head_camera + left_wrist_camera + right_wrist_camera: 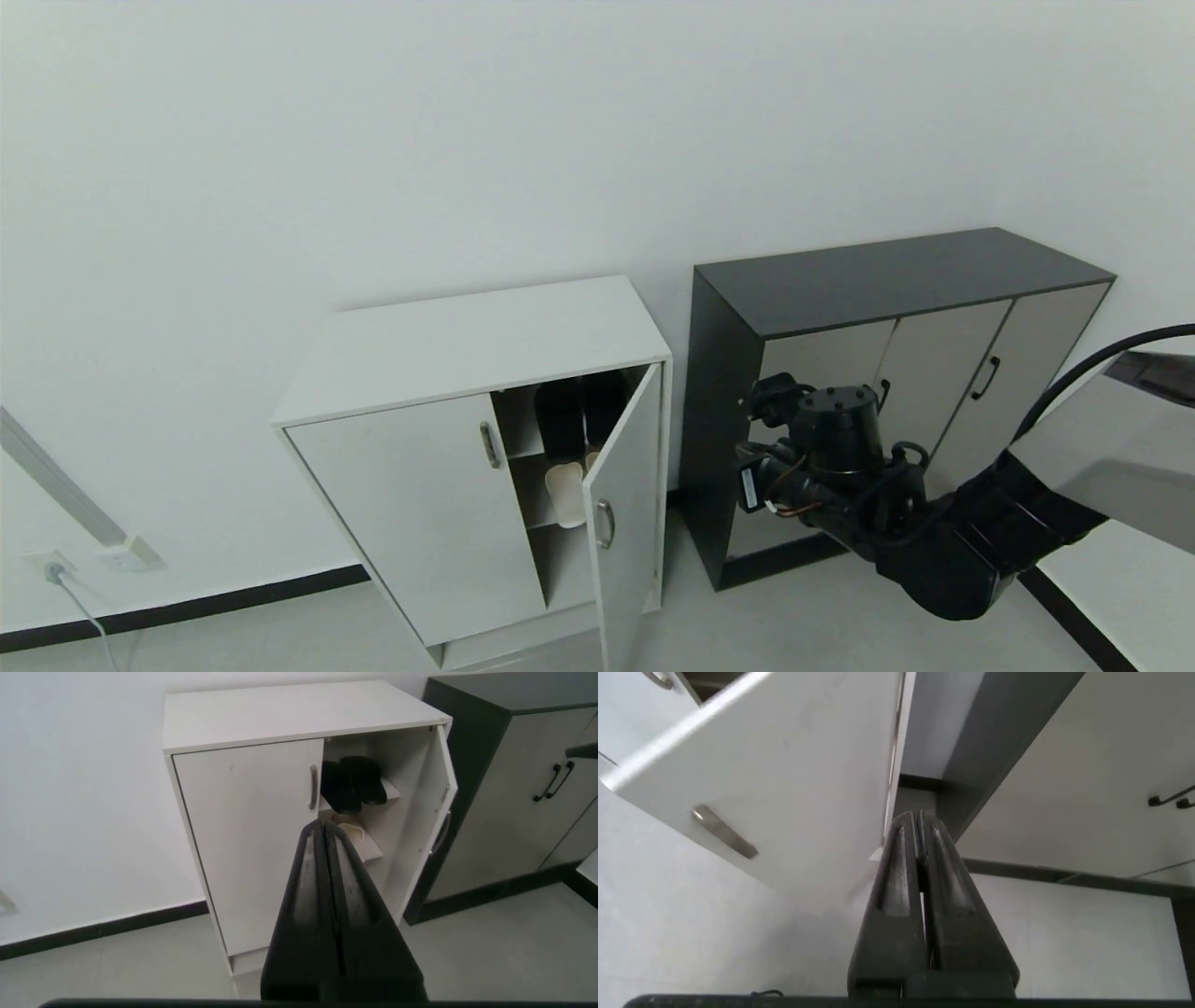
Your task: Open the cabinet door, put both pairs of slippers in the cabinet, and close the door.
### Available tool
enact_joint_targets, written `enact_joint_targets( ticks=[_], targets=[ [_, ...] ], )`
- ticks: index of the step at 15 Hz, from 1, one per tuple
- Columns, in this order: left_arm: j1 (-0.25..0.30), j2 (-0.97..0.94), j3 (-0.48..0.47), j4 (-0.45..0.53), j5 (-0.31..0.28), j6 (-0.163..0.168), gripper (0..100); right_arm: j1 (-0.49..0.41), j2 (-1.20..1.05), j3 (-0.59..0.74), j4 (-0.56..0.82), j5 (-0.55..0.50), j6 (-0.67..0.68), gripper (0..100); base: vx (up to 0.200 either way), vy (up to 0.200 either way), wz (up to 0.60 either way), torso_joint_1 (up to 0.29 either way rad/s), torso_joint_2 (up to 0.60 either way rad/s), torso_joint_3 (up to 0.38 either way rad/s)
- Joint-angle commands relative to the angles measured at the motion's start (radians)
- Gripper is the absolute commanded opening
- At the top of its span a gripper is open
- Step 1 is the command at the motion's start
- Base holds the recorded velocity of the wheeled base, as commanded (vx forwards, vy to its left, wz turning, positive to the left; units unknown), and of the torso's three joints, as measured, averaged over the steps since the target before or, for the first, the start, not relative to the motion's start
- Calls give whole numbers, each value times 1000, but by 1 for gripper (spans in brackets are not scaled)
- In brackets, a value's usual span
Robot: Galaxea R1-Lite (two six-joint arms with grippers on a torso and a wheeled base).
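The white cabinet (pixel 467 345) has its left door (pixel 420 504) closed and its right door (pixel 625 485) standing partly ajar. Inside, a black pair of slippers (pixel 579 415) rests on the upper shelf and a pale pair (pixel 565 490) on the shelf below. The left wrist view also shows the black slippers (pixel 353 779) and the pale slippers (pixel 350 833). My left gripper (pixel 325 833) is shut and empty, some way in front of the cabinet. My right gripper (pixel 920 821) is shut and empty, close to the outer face of the ajar door (pixel 785 775), past its handle (pixel 724 831).
A dark cabinet (pixel 896 280) with grey doors stands right of the white one, a narrow gap between them. My right arm (pixel 840 457) hangs in front of it. A wall socket with a cable (pixel 51 565) sits at the lower left. Grey floor (pixel 794 625) lies open in front.
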Motion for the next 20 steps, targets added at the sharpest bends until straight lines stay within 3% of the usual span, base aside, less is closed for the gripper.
enact_joint_targets(
  ticks=[1,4,10,15,20],
  targets=[
    [0,1,0,0,1,-1,0,7,-2,4,-7,0,0,0,0,0,600,7,7,7],
    [0,1,0,0,-1,4,0,7,-5,7,-15,0,0,0,0,0,600,12,9,1],
    [0,1,0,0,1,2,0,4,-23,41,-72,-1,-29,0,0,0,0,0,0,0],
    [0,1,0,0,-1,2,0,21,-123,216,-70,22,-43,0,0,0,0,0,0,0],
    [0,1,0,0,-1,2,0,46,-115,323,-93,28,-42,0,200,0,0,-3,-2,4]
  ],
)
